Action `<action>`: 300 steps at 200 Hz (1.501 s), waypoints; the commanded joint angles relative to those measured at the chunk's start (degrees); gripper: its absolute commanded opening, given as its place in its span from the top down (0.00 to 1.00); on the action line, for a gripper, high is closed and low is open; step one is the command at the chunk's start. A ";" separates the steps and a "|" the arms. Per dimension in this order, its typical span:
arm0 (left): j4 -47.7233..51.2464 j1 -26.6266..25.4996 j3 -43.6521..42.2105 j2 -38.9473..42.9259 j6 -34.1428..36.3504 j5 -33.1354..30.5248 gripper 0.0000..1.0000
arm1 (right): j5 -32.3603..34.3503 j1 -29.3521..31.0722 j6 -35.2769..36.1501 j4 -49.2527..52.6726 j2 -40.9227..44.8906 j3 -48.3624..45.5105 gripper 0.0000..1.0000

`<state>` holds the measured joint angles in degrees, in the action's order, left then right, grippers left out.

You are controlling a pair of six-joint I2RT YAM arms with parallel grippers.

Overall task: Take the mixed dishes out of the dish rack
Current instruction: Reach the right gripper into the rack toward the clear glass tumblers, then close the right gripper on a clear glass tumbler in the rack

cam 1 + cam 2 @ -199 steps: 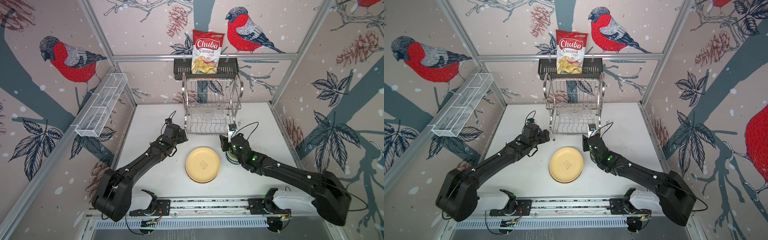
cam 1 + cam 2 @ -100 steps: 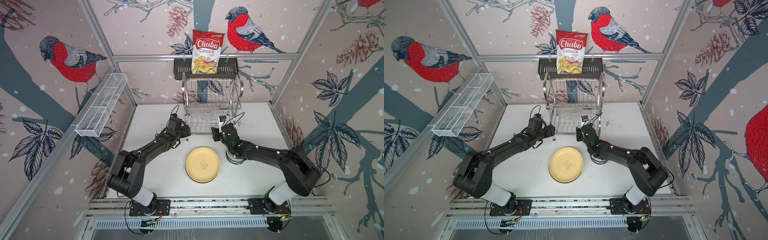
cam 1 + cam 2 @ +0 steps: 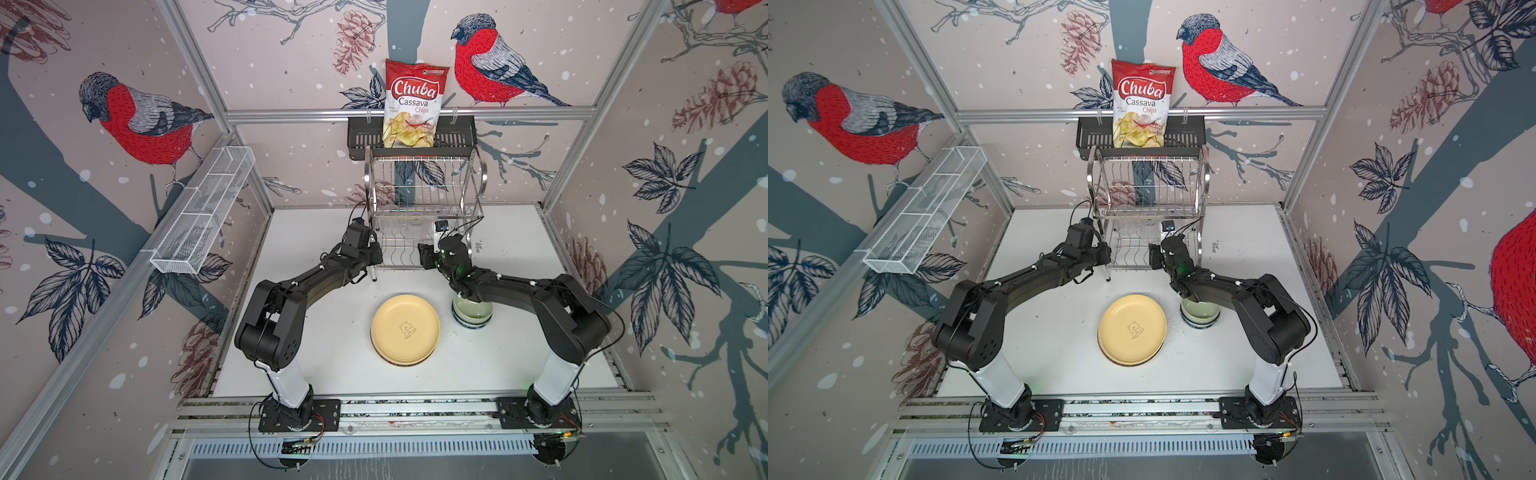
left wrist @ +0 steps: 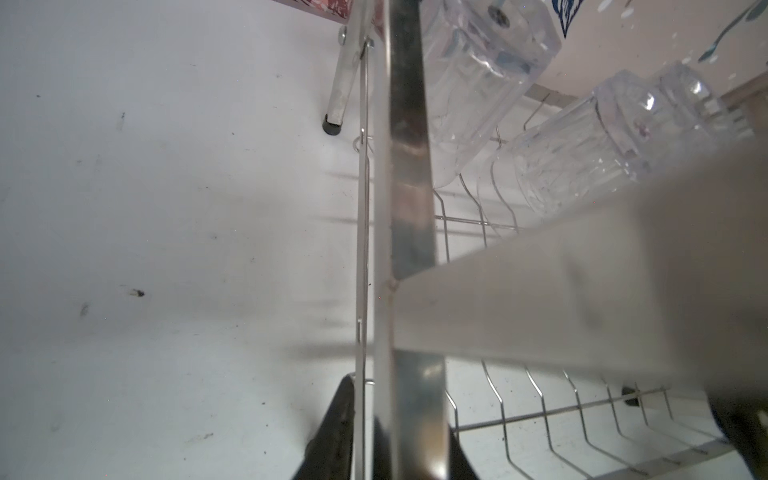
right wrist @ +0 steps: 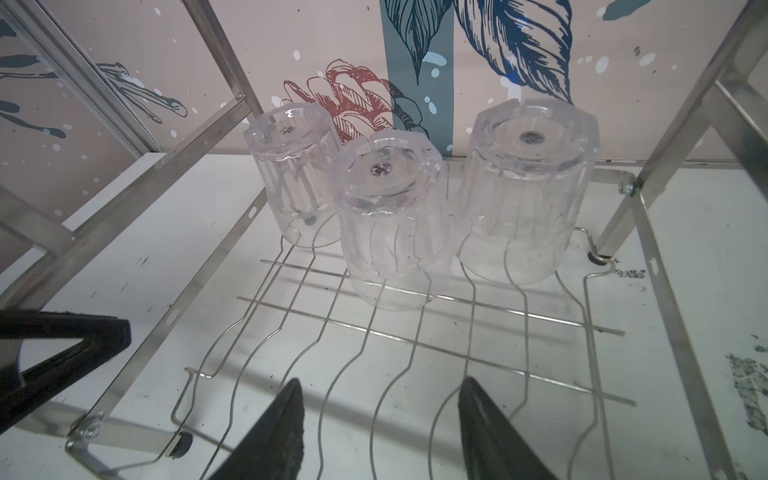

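The steel dish rack (image 3: 424, 187) (image 3: 1150, 183) stands at the back of the table. Three clear glasses (image 5: 291, 166) (image 5: 390, 216) (image 5: 528, 183) sit upside down on its lower tier; all three of these glasses (image 4: 478, 83) (image 4: 602, 141) show in the left wrist view. My left gripper (image 3: 376, 255) (image 4: 395, 440) is shut on the rack's left side bar. My right gripper (image 3: 424, 255) (image 5: 380, 386) is open at the lower tier's front, a short way from the glasses. A cream-yellow plate (image 3: 405, 328) and a pale green bowl (image 3: 471, 313) rest on the table.
A chips bag (image 3: 415, 104) stands in a black shelf basket (image 3: 361, 137) above the rack. A long white mesh tray (image 3: 203, 212) hangs on the left wall. The green bowl sits in a blue-white one, partly under my right arm.
My left gripper reached the rack's left side and closed on its bar. My right gripper left the bowl, moved back to the rack's front and opened wider.
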<state>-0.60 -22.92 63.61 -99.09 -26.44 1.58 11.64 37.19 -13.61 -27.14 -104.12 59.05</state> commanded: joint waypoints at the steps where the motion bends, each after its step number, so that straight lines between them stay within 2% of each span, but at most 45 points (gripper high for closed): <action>1: -1.07 0.07 0.72 -0.74 -1.42 1.87 0.90 | -0.13 -0.68 1.22 -2.57 -2.89 3.02 0.35; 65: 0.11 0.06 0.81 -0.45 -0.63 1.27 1.00 | 0.23 -2.55 4.62 -3.44 -12.20 12.58 0.32; 181: 1.13 0.04 -0.62 0.14 0.73 1.31 1.00 | 1.19 -3.62 9.45 -1.89 -25.90 29.91 0.28; 190: 1.00 0.07 -0.81 0.30 0.69 1.32 1.00 | 1.18 -3.69 9.86 -1.19 -26.84 31.47 0.24; 193: 0.96 0.07 -0.85 0.23 0.70 1.30 1.00 | 1.19 -3.70 10.03 -0.96 -27.18 32.06 0.16; 195: 0.91 0.07 -0.86 0.28 0.73 1.38 1.00 | 1.19 -3.70 10.12 -0.76 -27.39 32.44 0.05; 198: 0.89 0.07 -0.79 0.22 0.81 1.40 1.00 | 1.15 -3.70 10.24 -0.43 -27.71 33.05 0.00; 225: 0.69 0.04 -0.91 0.14 0.94 1.58 1.00 | 0.51 -4.05 10.40 1.47 -30.43 37.28 0.00; 300: 0.34 0.00 -1.46 0.20 0.66 2.01 1.00 | 1.54 -4.32 10.18 1.73 -33.76 41.19 0.01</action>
<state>-3.16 -23.03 62.33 -98.78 -25.67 4.27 13.08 32.93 -4.03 -24.97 -137.27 99.18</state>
